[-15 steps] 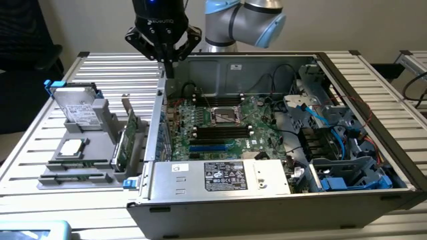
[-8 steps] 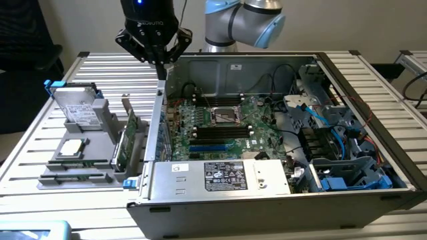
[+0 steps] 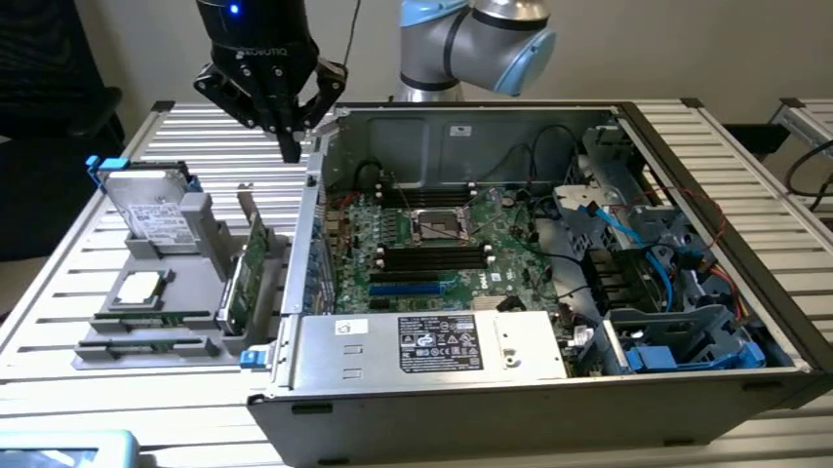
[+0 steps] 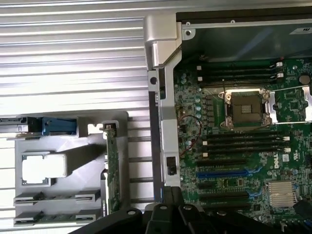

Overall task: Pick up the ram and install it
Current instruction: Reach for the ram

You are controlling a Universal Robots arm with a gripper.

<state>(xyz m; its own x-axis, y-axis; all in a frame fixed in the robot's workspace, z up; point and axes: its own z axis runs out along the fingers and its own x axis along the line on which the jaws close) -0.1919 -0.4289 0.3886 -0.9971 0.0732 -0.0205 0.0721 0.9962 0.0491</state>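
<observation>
From the exterior view, the gripper [image 3: 289,148] hangs high over the metal wall [image 3: 312,244] of the open computer box. Its fingers are pinched shut and hold nothing. The ram [image 3: 150,318] lies flat in the gray holder [image 3: 117,356] on the table [image 3: 182,127], at the exterior view's left, well apart from the gripper. Another stick like it lies just beside it. So I think the pick-up step has not begun. To grab the ram, the fingers would need to open and get right over it. A tall green card [image 3: 252,268] stands between the ram and the metal wall, and a hard drive [image 3: 154,210] stands at the back of the holder. Both are edges to mind. The air above the ram looks free.

From the wrist view, the gripper [image 4: 170,207] looks down on the metal wall [image 4: 163,63]. The ram [image 4: 53,197] sits in the holder [image 4: 73,161], past the green card [image 4: 113,170]. Across the wall, long black slots [image 4: 243,141] on the board look empty. Other parts crowd close around them, so room there is tight.
</observation>
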